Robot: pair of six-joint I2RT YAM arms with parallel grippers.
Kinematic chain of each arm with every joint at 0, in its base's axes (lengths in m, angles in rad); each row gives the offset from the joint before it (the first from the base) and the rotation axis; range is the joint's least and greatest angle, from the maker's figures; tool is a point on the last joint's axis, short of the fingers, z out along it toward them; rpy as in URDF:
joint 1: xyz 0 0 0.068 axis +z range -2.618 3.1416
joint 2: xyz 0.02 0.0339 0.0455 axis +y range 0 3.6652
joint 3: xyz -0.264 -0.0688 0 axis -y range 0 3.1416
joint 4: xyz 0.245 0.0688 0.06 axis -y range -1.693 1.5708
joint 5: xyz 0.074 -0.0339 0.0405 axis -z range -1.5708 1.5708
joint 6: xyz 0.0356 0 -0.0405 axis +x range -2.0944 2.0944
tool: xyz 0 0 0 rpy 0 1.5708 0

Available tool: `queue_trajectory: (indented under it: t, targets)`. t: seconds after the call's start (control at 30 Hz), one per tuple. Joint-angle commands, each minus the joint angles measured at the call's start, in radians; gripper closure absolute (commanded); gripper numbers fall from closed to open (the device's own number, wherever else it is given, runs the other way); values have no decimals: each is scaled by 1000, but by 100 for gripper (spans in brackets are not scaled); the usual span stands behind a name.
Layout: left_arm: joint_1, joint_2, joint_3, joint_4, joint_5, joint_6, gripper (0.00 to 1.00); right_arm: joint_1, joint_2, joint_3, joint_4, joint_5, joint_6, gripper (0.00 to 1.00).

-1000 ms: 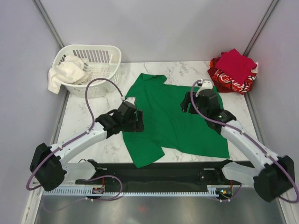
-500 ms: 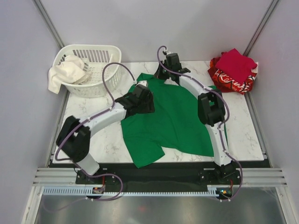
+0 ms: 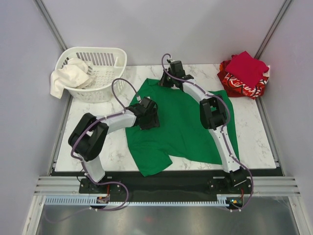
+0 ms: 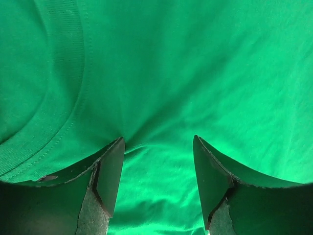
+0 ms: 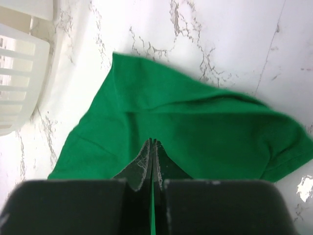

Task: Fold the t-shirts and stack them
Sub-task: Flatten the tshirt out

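Note:
A bright green t-shirt [image 3: 186, 122] lies spread on the marble table. My left gripper [image 3: 148, 117] rests on its left part. In the left wrist view that gripper [image 4: 156, 144] stands open, both fingertips pressed down on the green cloth [image 4: 195, 58] near a hem seam. My right gripper [image 3: 167, 81] reaches to the shirt's far edge. In the right wrist view it [image 5: 152, 142] is shut on the green cloth [image 5: 195, 127], a thin green sliver showing between its pads. A folded crimson t-shirt [image 3: 246, 66] lies on a red one with white print [image 3: 239, 87] at the back right.
A white slatted basket [image 3: 105, 54] stands at the back left corner, with a white cloth [image 3: 66, 76] hanging over its rim. Its edge [image 5: 19, 58] shows left of the right gripper. Bare marble [image 3: 98, 127] lies left of the shirt.
My right arm swung from the shirt's right side to its far edge and shut there. My left gripper moved a little further onto the shirt and its jaws narrowed slightly.

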Motion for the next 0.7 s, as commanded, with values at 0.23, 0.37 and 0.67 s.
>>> queue_trajectory:
  t: [0.23,0.37,0.67]
  targets:
    - [-56,-114,-113,-20,19,-57,33,20,66,37,58,44,3,100]
    - [-61,-105,-100,-28,17,-46,32,29,71,35,70,52,9,100]
    - [-79,-114,-103,-35,13,-23,32,29,108,90,135,93,30,100]
